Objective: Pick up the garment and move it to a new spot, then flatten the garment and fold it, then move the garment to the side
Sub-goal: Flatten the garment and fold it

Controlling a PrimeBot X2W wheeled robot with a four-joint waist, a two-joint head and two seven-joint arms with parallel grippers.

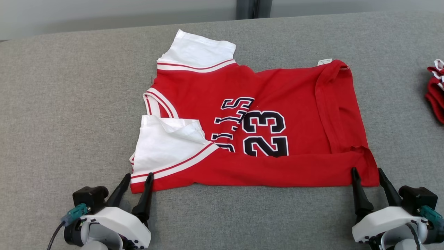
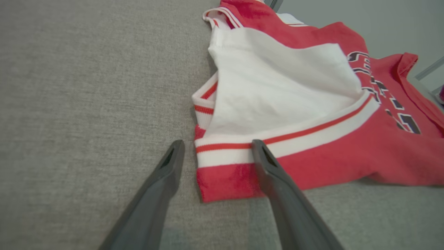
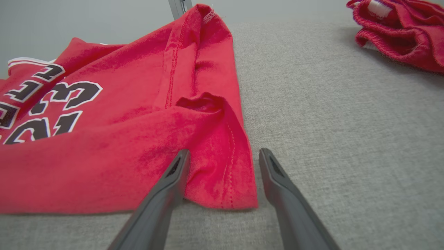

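Left gripper [image 1: 138,175] and right gripper [image 1: 367,170], both wide open and empty, straddle the near corners of the limp, lightweight red jersey [image 1: 295,90] on the grey surface [image 1: 69,104], likely the best holds.

A fold in the garment [image 1: 298,104] is covering part of its black letters [image 1: 236,104], so the word is not showing whole. The white sleeve [image 1: 166,146] is hiding more of them. Another red cloth [image 1: 436,91] is running off the picture's right edge.
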